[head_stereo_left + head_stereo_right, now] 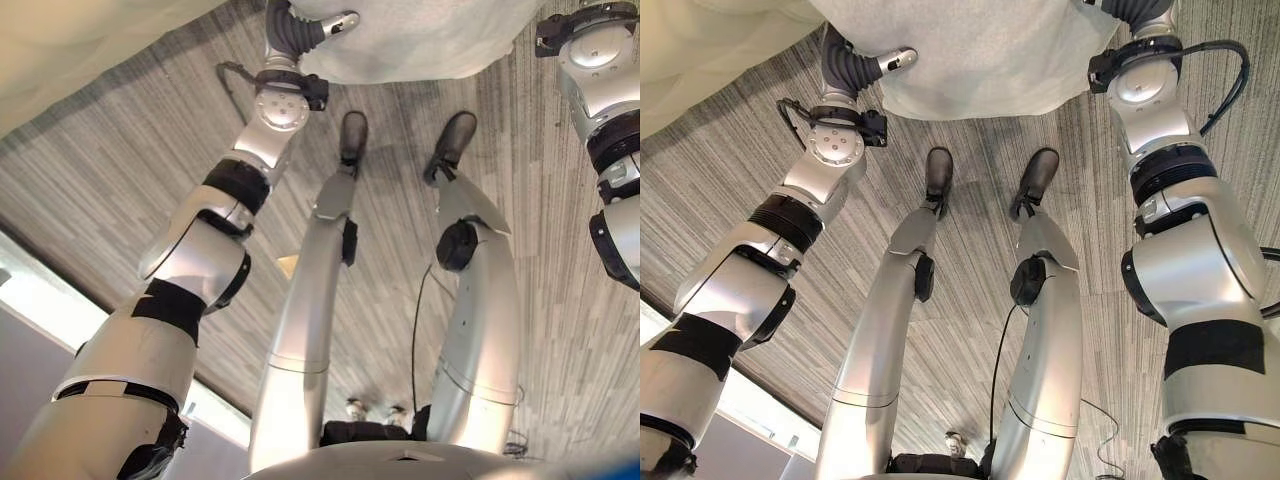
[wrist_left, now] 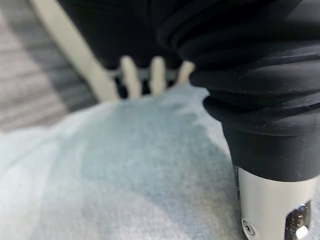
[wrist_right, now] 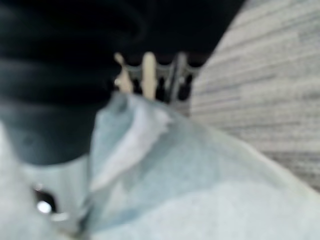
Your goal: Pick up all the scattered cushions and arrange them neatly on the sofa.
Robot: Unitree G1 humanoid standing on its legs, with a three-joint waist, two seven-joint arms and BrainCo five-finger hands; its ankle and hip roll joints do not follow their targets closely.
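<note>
- Sofa (image 1: 80,50): pale cream upholstery at the far left of the head views, just beside the cushion; the arranging spot for this task.
- Left hand (image 1: 855,62): set against the left edge of the cushion, thumb lying on the near face. In its wrist view our fingers (image 2: 131,75) reach over the far edge of the fabric; we judge them still spread open, not yet closed on the cushion.
- Cushion (image 1: 980,50): pale blue-grey, soft, resting on the floor between our two hands, not yet lifted. It is not on the sofa yet.
- Floor (image 1: 1090,200): grey striped carpet beneath everything.
- Right hand (image 1: 1130,12): at the right edge of the cushion. In its wrist view the fingers (image 3: 149,70) show past bunched, folded fabric; we cannot tell whether they are clasped on it or merely pressing it.
- Step in hand, as we judge it: picking up the cushion. To do it well, we should keep both hands level so the soft body does not sag or twist, hold inward pressure even, and lift only once both hands have a firm hold.
</note>
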